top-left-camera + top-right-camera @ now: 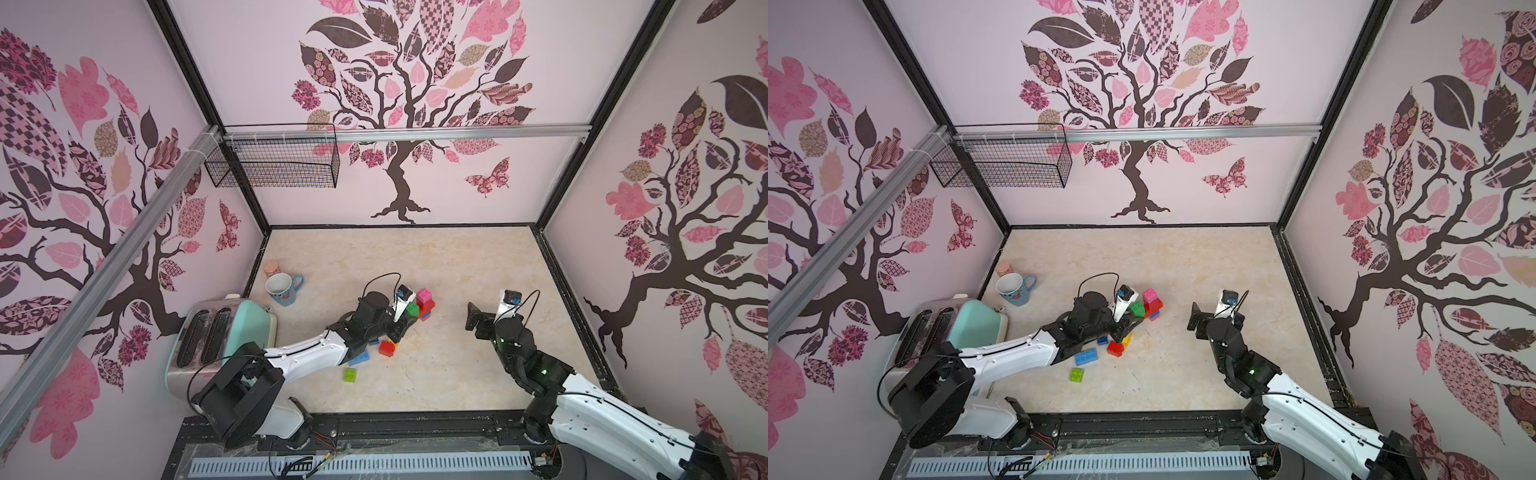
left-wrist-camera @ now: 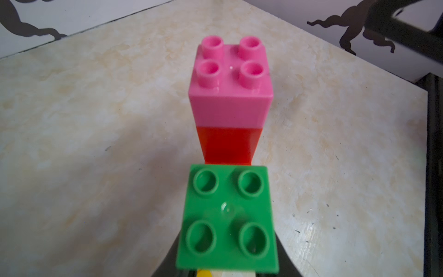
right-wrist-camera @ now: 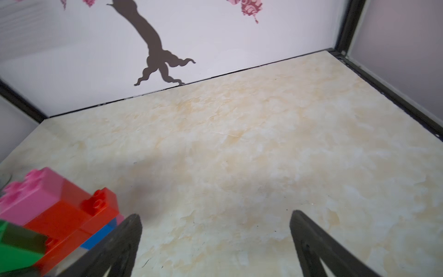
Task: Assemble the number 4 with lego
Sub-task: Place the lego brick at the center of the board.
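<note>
While my left gripper (image 1: pixel 406 321) is clamped on the green brick (image 2: pixel 227 215), studs up, my right gripper (image 3: pixel 215 214) stands spread wide with nothing in it, only bare table (image 3: pixel 239 156) below.

Stack (image 1: pixel 426 305) is mid table, a little left of centre, upright. Top to bottom: pink brick (image 2: pixel 230 96), red brick (image 2: pixel 229 146), lower red brick (image 3: pixel 100 206) that steps out to the right, blue brick, pink brick at the base.

Green brick is just left of the stack, on its near side, lower than the pink top, roughly level with the red layers. In the left wrist view its edge runs right up against the red face; cannot tell if touching or a hair apart. What is under it I cannot see either.

Right gripper is to the right of the stack, apart from it. The stack only shows at the edge of the right wrist view.

Loose lego on the table, near and left of the stack, beside my left arm: loose red brick (image 1: pixel 387 348), yellow brick (image 1: pixel 1127 338) half hidden by the left gripper, small blue brick (image 1: pixel 1101 340), long blue brick (image 1: pixel 1086 356), lime brick (image 1: pixel 1076 375) nearest the front edge.

Far left: mug (image 1: pixel 282 289), toaster (image 1: pixel 220 332) nearer, by the left wall. Wire basket (image 1: pixel 274 162) hangs on the far wall, left side
</note>
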`<state>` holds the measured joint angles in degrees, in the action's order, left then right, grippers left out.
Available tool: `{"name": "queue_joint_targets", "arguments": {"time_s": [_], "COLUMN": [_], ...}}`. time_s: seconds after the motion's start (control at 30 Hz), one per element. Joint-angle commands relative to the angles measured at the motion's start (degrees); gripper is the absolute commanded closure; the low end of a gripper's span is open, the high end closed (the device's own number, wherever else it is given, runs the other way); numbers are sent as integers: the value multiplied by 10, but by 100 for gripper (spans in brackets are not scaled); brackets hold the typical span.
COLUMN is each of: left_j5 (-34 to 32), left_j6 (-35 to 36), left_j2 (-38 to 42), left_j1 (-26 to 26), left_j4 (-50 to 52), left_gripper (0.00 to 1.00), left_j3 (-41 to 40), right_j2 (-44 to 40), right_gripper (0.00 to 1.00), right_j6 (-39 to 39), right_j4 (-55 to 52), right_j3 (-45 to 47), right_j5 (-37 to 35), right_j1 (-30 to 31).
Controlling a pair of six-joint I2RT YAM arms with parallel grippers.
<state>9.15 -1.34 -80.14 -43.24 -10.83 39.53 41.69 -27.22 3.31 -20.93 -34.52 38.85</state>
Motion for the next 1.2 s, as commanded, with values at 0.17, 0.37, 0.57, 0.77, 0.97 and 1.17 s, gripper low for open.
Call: {"name": "queue_joint_targets", "arguments": {"time_s": [0.17,0.37,0.57,0.77,0.97,1.17], "left_j5": [-55,-39,-11,126,239,292], "left_j6": [-62,-109,-180,-306,-413,-485], "left_j2": [-11,-56,-84,-119,-190,-262], "left_j1": [6,9,17,81,134,142], "left_j4": [111,200,240,219,164,119], "left_gripper": [100,100,100,100,100,100], "left_j3": [116,208,262,277,278,302], "right_j2": [23,15,8,14,35,53], "right_gripper": [1,1,0,1,1,0], "right_j6": [-26,-28,-44,-33,-29,-20], "right_j4": [55,79,77,59,37,13], "right_j3": [-8,-4,2,-6,-28,-50], "right_j5": [31,42,46,61,108,130], "right_j1": [-25,-26,-26,-29,-45,-47]}}
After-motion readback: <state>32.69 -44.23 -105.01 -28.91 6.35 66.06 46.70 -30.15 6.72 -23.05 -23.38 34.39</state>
